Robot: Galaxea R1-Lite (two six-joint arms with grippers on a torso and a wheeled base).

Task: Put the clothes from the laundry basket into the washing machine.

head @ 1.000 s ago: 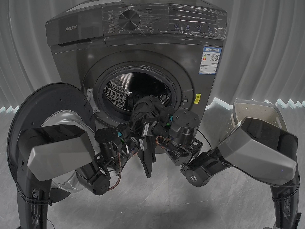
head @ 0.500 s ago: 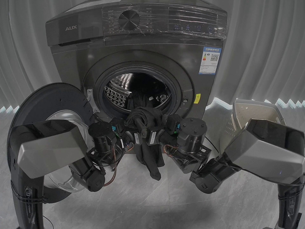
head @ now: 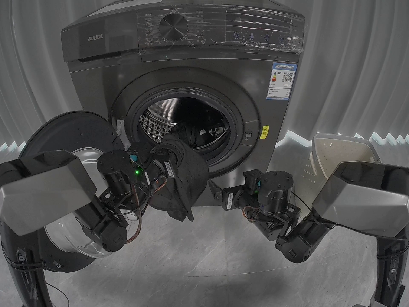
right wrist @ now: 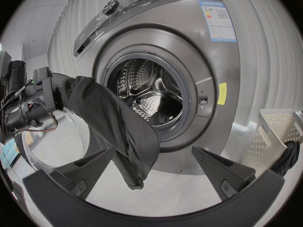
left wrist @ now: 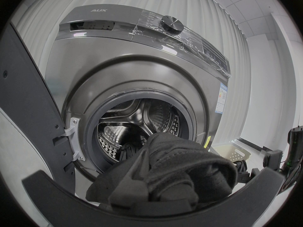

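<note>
A black garment (head: 184, 180) hangs bunched from my left gripper (head: 169, 168), which is shut on it just below and left of the drum mouth (head: 187, 118) of the washing machine (head: 183, 65). The cloth (left wrist: 170, 171) covers the left fingers. In the right wrist view the garment (right wrist: 116, 123) droops between me and the machine. My right gripper (head: 213, 191) stands open and empty, low to the right of the garment, apart from it; its fingers (right wrist: 217, 164) are spread wide. Dark clothes (head: 198, 132) lie inside the drum. The laundry basket (head: 341, 150) stands on the right.
The round door (head: 68, 137) stands open on the machine's left, close behind my left arm. A dark cloth (right wrist: 288, 156) hangs over the basket's rim (right wrist: 277, 130). White curtains run behind. Grey floor (head: 221, 252) spreads in front of the machine.
Both grippers held the garment at the drum mouth. The right one has let go, opened and drawn back down to the right. The left has carried the garment left.
</note>
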